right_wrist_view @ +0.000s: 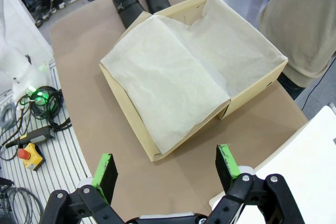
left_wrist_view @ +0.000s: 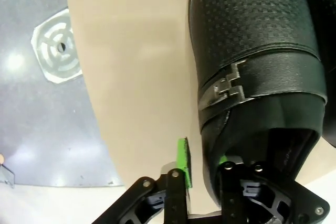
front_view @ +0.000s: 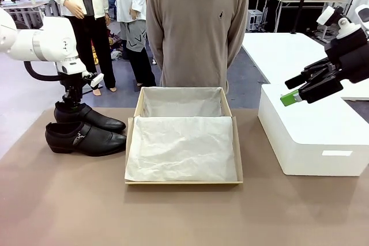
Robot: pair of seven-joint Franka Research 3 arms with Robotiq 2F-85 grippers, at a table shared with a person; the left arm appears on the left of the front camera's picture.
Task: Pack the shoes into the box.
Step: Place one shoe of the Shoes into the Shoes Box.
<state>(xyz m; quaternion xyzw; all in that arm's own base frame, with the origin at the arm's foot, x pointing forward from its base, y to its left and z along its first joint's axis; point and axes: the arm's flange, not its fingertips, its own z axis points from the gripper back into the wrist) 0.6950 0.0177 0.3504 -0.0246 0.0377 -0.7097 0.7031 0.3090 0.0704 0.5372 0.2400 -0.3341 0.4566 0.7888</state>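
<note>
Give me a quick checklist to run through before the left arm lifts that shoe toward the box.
1. Fingers of the left gripper straddle the side rim of the far shoe: ok.
2. Grip firm on that rim: cannot tell.
3. The box is open, holding just tissue paper: ok.
4. The right gripper is open, off to the side over the white plastic box: ok.
5. The person stands behind the box, nothing reaching over it: ok.

Brown table — 2 black shoes at left, tan box mid-table, white box at right.
</note>
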